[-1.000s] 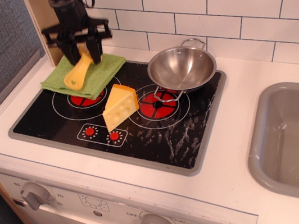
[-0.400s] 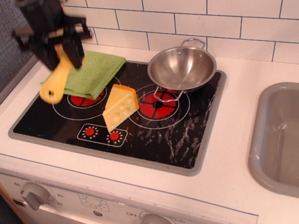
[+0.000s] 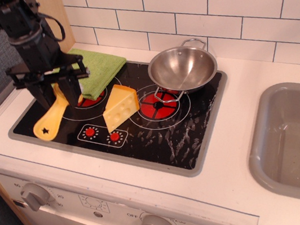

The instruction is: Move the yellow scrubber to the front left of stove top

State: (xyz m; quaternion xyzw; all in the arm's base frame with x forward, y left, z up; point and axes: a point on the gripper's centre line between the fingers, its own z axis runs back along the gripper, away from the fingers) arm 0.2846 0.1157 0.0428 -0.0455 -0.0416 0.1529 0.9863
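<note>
Yellow scrubber [image 3: 51,120] in the gripper [image 3: 56,96], jaws clamped on its upper end, bristle head hidden between the black fingers! The flat handle slopes down and away to the gripper's lower left, dark star showing near its rounded tip, which sits over the front left part of the stove [image 3: 142,136]; whether the tip touches the glass, I cannot tell. Just behind and right of the gripper lies a green cloth [image 3: 100,69], partly over the back-left burner. Further right stands a cheese wedge [image 3: 120,107] on the glass, apart from the scrubber. Beyond that, a steel pan [image 3: 183,68] rests over the back right burner. Grey sink [image 3: 291,141] far off right.
</note>
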